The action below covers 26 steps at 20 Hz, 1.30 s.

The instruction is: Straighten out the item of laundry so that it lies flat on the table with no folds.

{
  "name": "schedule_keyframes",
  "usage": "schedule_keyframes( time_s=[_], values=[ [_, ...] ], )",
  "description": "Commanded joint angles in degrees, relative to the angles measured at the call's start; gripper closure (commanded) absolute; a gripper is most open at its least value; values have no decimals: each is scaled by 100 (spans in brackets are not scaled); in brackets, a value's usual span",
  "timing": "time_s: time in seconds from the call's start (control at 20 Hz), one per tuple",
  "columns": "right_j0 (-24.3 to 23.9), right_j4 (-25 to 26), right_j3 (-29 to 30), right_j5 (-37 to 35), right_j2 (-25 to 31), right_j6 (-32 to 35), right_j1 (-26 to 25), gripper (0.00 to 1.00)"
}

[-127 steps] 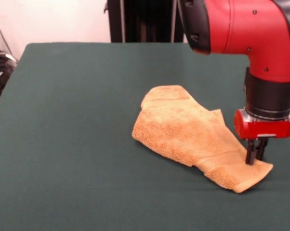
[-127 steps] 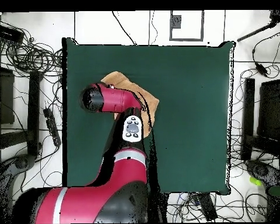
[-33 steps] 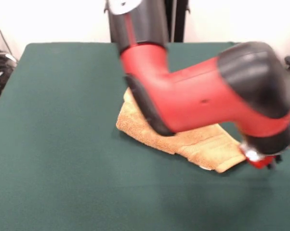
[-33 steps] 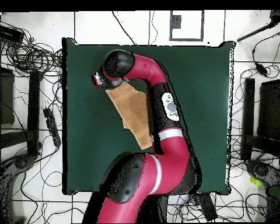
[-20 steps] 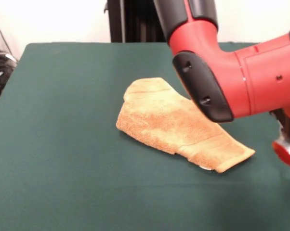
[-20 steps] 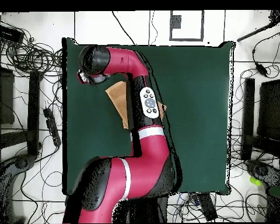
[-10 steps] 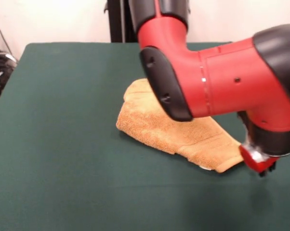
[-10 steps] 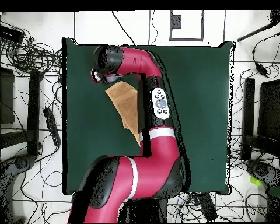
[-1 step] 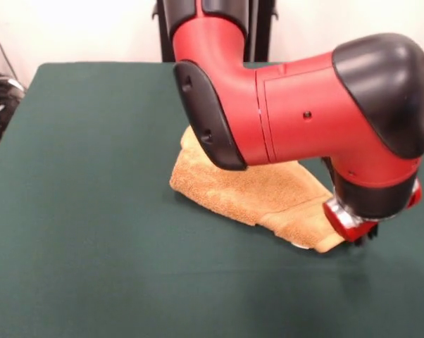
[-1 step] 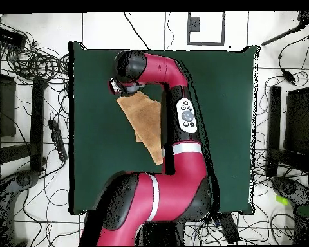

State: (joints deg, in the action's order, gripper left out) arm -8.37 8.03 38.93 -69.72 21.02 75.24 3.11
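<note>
Lying folded: one towel (image 9: 247,190), one table (image 9: 92,211).

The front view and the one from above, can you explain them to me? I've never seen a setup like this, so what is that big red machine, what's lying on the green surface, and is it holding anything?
The big red and black machine is a robot arm. One picture is taken from across the table, facing the robot; the other looks straight down from above, where the arm curves up from its base at the bottom. The green surface is a cloth-covered table. On it lies a small golden-orange terry towel, still partly folded rather than spread flat. The arm's tool end, the gripper, sits low at the towel's corner. Its jaws are mostly hidden under the arm, but it is not holding the towel. Cables lie on the floor around the table in the view from above.
</note>
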Motion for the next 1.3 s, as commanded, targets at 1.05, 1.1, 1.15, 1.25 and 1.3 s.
schedule_keyframes(
  time_s=[1.05,1.1,1.15,1.25,1.3],
  values=[
    [310,-714,1852,-262,-661,1670,677,100],
    [327,-748,1844,-322,-700,1696,668,0],
    [330,-741,1830,-291,-704,1701,660,0],
    [328,-691,1749,-159,-671,1565,621,0],
    [341,-686,1687,-237,-685,1568,596,0]
  ],
)
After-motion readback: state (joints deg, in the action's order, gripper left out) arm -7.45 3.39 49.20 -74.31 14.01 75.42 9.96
